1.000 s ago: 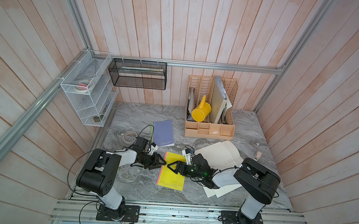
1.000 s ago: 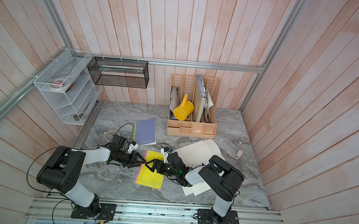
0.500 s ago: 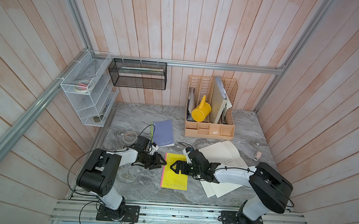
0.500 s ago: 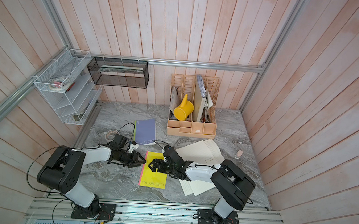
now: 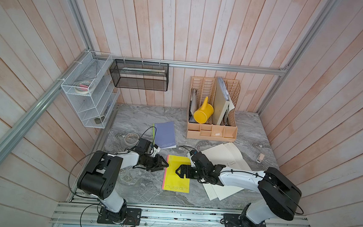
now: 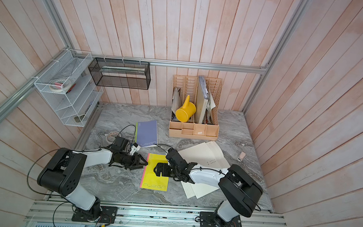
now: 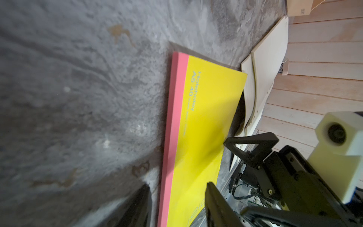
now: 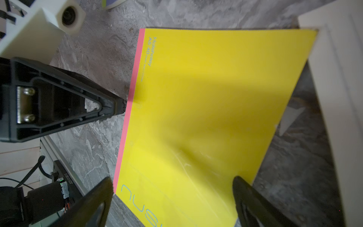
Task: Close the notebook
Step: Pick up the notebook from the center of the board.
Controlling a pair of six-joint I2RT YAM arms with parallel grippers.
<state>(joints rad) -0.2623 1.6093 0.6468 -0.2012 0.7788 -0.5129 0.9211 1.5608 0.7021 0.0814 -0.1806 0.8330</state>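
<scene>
The yellow notebook (image 5: 176, 180) lies flat on the marble tabletop (image 5: 139, 188) between the two arms, cover facing up and pink spine (image 8: 129, 110) toward the left arm. From where I stand it looks shut. In the right wrist view the cover runs smooth from edge to edge and no inner page shows. The free edge, beside the loose cream sheets (image 5: 225, 157), may be lifted a little, but I cannot make that out for sure. So I judge the main work done.

The left gripper (image 5: 163, 164) sits low over the table with a fingertip (image 8: 117, 107) touching the spine, as though bracing the book. Its jaws stand apart with nothing pinched between them. The right gripper (image 5: 177, 171) hangs over the cover, jaws spread wide and empty. Whether its tips press on the cover or hover just above it, I cannot tell.

What seems left is small: perhaps a press to flatten the cover, then both arms drawing clear. A purple notebook (image 5: 165, 134) lies closed farther back, apart from all this.
</scene>
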